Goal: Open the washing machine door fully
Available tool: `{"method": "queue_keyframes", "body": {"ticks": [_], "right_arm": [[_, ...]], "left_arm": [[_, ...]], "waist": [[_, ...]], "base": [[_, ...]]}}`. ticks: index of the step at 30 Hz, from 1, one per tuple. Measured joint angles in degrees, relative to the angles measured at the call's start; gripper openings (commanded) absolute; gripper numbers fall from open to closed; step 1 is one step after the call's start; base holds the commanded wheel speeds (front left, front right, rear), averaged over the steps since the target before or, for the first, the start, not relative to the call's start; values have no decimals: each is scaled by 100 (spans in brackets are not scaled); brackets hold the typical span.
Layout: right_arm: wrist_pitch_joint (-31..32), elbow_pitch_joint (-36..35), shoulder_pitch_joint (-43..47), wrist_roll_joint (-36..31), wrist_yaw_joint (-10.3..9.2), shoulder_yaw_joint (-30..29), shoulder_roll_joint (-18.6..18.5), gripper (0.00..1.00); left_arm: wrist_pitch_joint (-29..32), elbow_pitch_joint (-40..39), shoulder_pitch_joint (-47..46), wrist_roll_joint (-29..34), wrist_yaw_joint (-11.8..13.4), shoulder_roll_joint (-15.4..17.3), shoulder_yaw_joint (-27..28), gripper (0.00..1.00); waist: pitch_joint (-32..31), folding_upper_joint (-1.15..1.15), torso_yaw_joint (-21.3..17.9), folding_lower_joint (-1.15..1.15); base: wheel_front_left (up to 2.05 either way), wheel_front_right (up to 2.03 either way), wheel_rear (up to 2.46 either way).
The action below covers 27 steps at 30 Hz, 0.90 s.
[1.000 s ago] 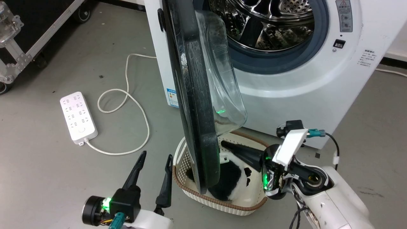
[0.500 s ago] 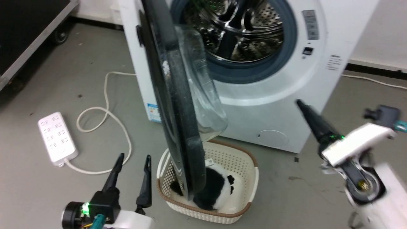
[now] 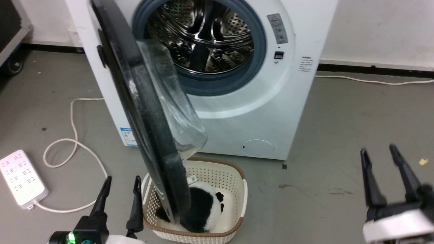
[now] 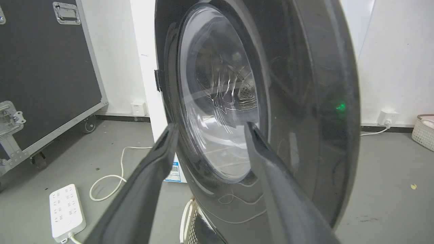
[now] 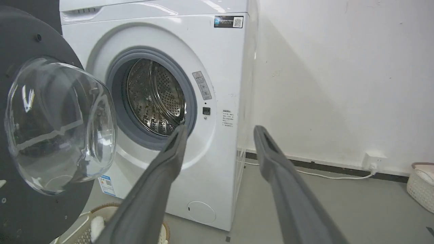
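**Two grippers free, door swung out from the drum**

One second ago the right gripper was reaching low into the gap between the door and the machine's front, its fingers over the basket. Half a second ago it had come out to the right, blurred. Now it sits at the lower right of the head view with its fingers pointing up, well apart from the door and spread wide, holding nothing. The head camera has also shifted, so the machine sits further left in that view and more wall shows behind it. The left gripper keeps its place at the lower left, just beside the basket's rim, fingers likewise wide and empty.

The washing machine door hangs from the left side of the washing machine and stands nearly edge-on to the head camera. It is swung out from the front, leaving the steel drum and its blue-grey rubber ring uncovered. Its lower edge hangs over the basket, in front of the black-and-white plush toy lying inside.

The clear glass bowl bulges from the door's inner face toward the opening. From the left wrist, the door's glossy black outer face shows a green glint, with the left gripper pointed at it. From the right wrist, the right gripper points at the machine's front, and the door and the bowl are at the left.
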Motion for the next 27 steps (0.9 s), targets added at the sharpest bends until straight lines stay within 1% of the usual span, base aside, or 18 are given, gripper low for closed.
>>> {"method": "queue_keyframes", "body": {"ticks": [3,5,7,10,13,18,27], "right_arm": [[-9,-368,508,-656,0,-289,528,100],[-22,-461,766,-922,0,-360,723,100],[-22,-481,933,-1031,0,-397,826,100],[-23,-477,1062,-1261,0,-389,901,100],[-24,-467,1120,-1327,0,-443,926,100],[-48,-517,1132,-1221,0,-483,933,100],[-48,-595,1133,-1104,0,-465,940,100]], "left_arm": [[0,-19,65,-3,-1,19,56,100],[0,-11,92,-4,-9,19,59,100],[0,7,107,-3,-35,21,53,100],[0,42,143,-3,-51,13,32,100],[0,65,194,-3,-51,-8,16,100],[0,90,199,-3,-57,-34,-25,100],[0,157,200,-4,-149,-52,-58,100]], "waist": [[3,0,-94,0],[6,0,-133,0],[7,0,-158,0],[4,0,-177,0],[2,0,-175,0],[-4,0,-150,0],[-8,0,-141,1]], "base": [[0,0,0],[0,0,0],[0,0,0],[0,0,0],[0,0,0],[0,0,0],[0,0,0]]}}
